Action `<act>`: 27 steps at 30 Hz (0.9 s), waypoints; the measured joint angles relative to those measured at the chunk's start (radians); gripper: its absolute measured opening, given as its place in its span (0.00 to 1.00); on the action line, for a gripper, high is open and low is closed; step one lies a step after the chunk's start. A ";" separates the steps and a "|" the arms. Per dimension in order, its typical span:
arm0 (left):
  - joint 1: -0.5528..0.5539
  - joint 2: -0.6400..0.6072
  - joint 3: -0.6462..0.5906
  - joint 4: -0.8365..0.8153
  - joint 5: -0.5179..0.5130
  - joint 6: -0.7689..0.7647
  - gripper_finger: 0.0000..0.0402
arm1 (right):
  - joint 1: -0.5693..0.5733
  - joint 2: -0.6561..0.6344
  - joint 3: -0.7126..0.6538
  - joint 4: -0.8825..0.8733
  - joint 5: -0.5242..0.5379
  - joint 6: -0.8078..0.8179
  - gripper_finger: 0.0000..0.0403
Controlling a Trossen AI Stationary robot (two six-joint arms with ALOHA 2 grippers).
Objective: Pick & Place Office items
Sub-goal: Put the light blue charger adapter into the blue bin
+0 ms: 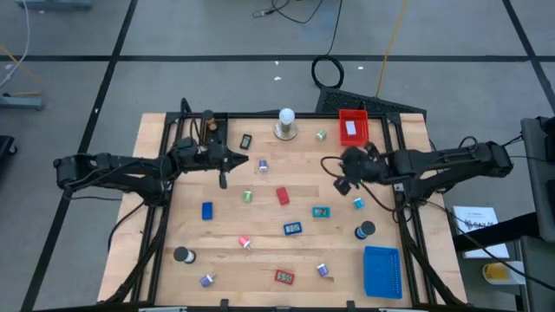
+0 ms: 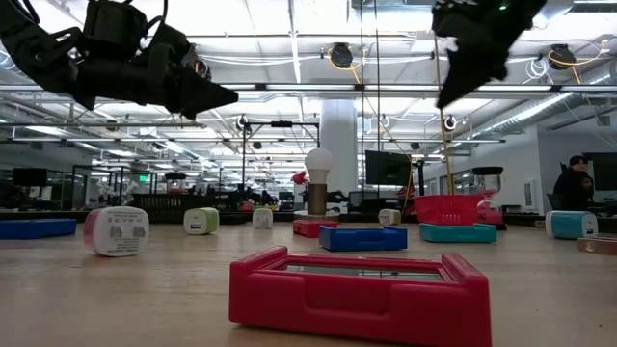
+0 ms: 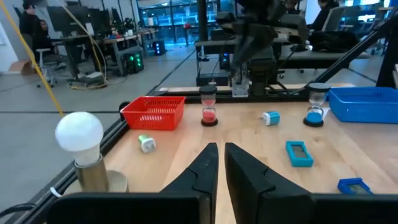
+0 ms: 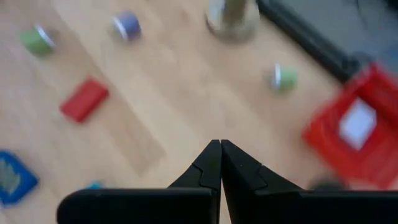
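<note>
Both grippers are up off the table and carrying nothing, so it's all about which piece gets grabbed next.

The left gripper (image 1: 224,179) hangs over the left half of the table, fingers nearly together with just a thin gap showing in its wrist view. From its tip in the overhead view, the closest bit is the purple roll at about 4 o'clock, near but not under it. The small green roll sits at roughly 6 o'clock, and the blue block (image 1: 207,211) is down at about 7 o'clock, a little farther off.

The right gripper (image 1: 341,184) has its fingers pressed tight together, hanging beside the red basket (image 1: 353,126), which is up at about 12 to 1 o'clock from it. The little blue roll (image 1: 358,203) is its closest piece, at about 5 o'clock.

The red block (image 1: 283,196) lies between the two arms, long axis running roughly 12 to 6 with a slight tilt. I'd guess it's about even who gets there first, maybe the right arm by a hair. Either gripper would need to spread before coming down.
</note>
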 joint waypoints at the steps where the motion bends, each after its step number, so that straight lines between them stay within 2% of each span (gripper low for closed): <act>1: 0.000 0.000 0.000 0.000 0.000 -0.006 0.09 | 0.017 0.000 0.008 -0.064 -0.016 0.061 0.00; 6: 0.000 0.000 0.000 0.003 0.000 0.022 0.09 | 0.074 0.000 0.020 -0.303 -0.105 0.327 0.04; 11: 0.000 0.000 0.000 0.003 0.000 0.017 0.09 | 0.126 0.007 0.012 -0.390 -0.172 0.503 0.16; 21: 0.000 0.000 0.000 -0.013 -0.001 0.018 0.09 | 0.172 0.012 -0.152 -0.290 -0.223 0.671 0.53; 27: 0.000 0.000 0.000 -0.013 -0.001 0.027 0.09 | 0.168 0.014 -0.249 -0.145 -0.256 0.674 0.68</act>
